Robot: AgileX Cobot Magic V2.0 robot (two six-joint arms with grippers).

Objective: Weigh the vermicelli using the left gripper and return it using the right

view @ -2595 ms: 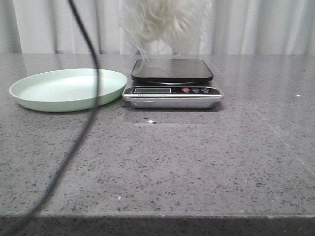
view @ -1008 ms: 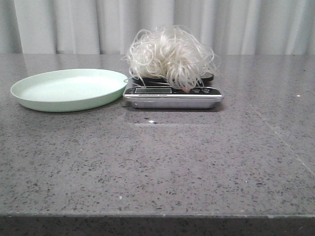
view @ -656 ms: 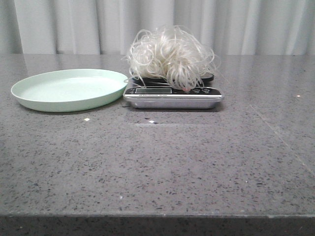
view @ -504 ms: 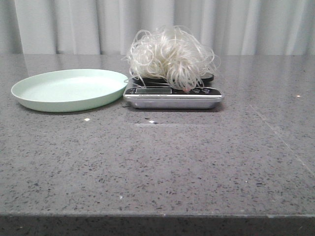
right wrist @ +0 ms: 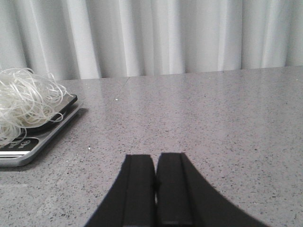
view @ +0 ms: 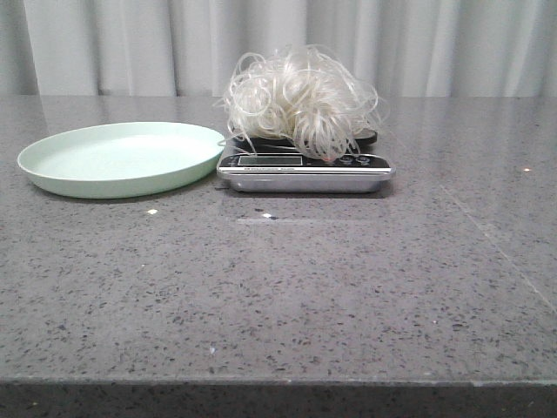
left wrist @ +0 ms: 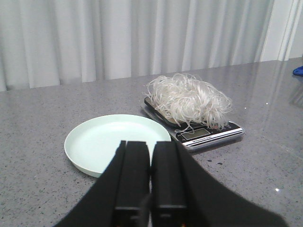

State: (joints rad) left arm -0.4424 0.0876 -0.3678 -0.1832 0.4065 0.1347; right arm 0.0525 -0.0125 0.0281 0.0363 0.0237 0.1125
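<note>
The vermicelli (view: pixel 300 100), a fluffy bundle of white curly strands, rests on the black platform of the silver scale (view: pixel 305 170); some strands hang over its display. It also shows in the left wrist view (left wrist: pixel 187 99) and the right wrist view (right wrist: pixel 26 101). My left gripper (left wrist: pixel 151 144) is shut and empty, pulled back from the scale, with the plate just beyond its tips. My right gripper (right wrist: pixel 155 156) is shut and empty over bare table, to the right of the scale (right wrist: pixel 28 142). Neither gripper shows in the front view.
A pale mint-green round plate (view: pixel 122 158), empty, sits just left of the scale; it also shows in the left wrist view (left wrist: pixel 116 142). Grey speckled table (view: pixel 305 287), white curtain behind. A blue object (left wrist: pixel 298 71) lies at the far edge.
The vermicelli, held high above the scale 2.6 s ago, now rests on the platform. The dark cable that crossed the front view is gone. Over the last second the bundle has stayed still.
</note>
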